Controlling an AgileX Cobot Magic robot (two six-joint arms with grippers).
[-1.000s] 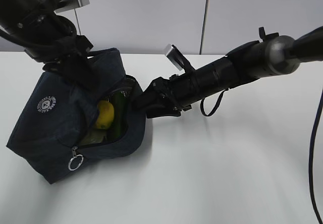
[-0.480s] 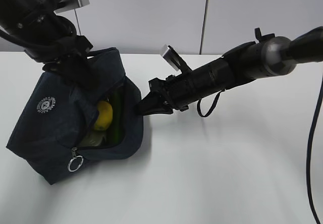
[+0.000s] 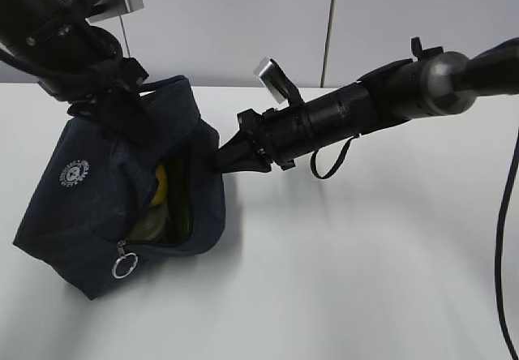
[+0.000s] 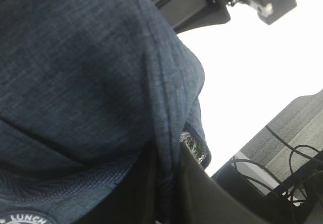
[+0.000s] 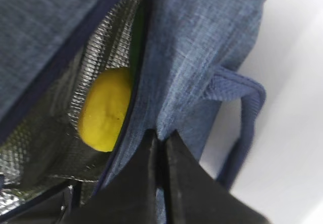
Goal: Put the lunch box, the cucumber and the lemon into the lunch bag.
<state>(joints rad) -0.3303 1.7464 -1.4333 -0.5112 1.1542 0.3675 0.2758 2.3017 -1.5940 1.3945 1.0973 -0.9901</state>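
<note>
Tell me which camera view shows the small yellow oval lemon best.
The right wrist view: the small yellow oval lemon fills the bag's opening against silver lining. The exterior view shows only a thin yellow sliver inside the gap. The left wrist view shows none of it.

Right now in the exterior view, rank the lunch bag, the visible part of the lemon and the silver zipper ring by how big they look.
1. lunch bag, by far the largest.
2. lemon, only a yellow sliver showing in the opening.
3. zipper ring, about the sliver's size; too close to rank firmly.
</note>
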